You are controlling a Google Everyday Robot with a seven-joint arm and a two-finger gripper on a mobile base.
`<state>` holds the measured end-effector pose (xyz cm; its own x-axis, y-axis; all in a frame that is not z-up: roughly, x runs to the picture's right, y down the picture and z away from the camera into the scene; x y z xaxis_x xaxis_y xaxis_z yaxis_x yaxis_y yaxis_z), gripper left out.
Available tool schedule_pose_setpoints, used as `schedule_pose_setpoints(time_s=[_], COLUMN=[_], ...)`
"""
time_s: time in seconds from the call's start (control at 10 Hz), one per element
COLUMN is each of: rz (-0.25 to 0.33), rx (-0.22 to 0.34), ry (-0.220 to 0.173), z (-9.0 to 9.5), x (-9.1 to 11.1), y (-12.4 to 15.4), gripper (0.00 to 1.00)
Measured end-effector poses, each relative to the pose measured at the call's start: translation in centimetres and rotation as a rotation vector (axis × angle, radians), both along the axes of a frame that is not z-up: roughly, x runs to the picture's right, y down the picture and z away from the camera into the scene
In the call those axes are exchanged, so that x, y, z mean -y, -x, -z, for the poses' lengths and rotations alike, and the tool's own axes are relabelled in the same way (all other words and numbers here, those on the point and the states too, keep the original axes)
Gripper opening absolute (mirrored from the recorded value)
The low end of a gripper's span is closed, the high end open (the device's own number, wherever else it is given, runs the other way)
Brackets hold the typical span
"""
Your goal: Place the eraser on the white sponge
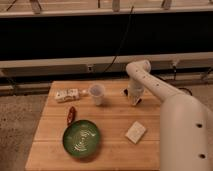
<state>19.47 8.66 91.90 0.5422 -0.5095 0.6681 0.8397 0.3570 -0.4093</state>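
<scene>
The white sponge [135, 132] lies flat on the wooden table [112, 117], right of centre and towards the front. My gripper [134, 98] points down at the table's back right, right of the cup and well behind the sponge. The black eraser shows a little at the gripper's tip, partly hidden by the gripper itself.
A translucent cup [96, 93] stands at the back centre. A white packet with dark markings [67, 95] lies at the back left. A small red-brown object [71, 114] lies just behind a green plate [81, 138] at the front left. My arm [175, 115] covers the right side.
</scene>
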Motion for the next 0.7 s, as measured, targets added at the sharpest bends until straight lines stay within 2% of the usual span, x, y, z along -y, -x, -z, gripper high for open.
schedule_pose_setpoints(time_s=[0.1,0.3,0.5,0.7], rz=[0.013,0.05,0.094,0.168], rx=[0.042,0.123,0.193,0.281], ry=[0.022,0.054,0.065,0.049], z=[-0.1,-0.3,-0.5,-0.4], x=[0.3,0.9,1.5,2.1], y=[-0.2,-0.4,-0.1,0.1], gripper=[0.71,0.8,0.8,0.8])
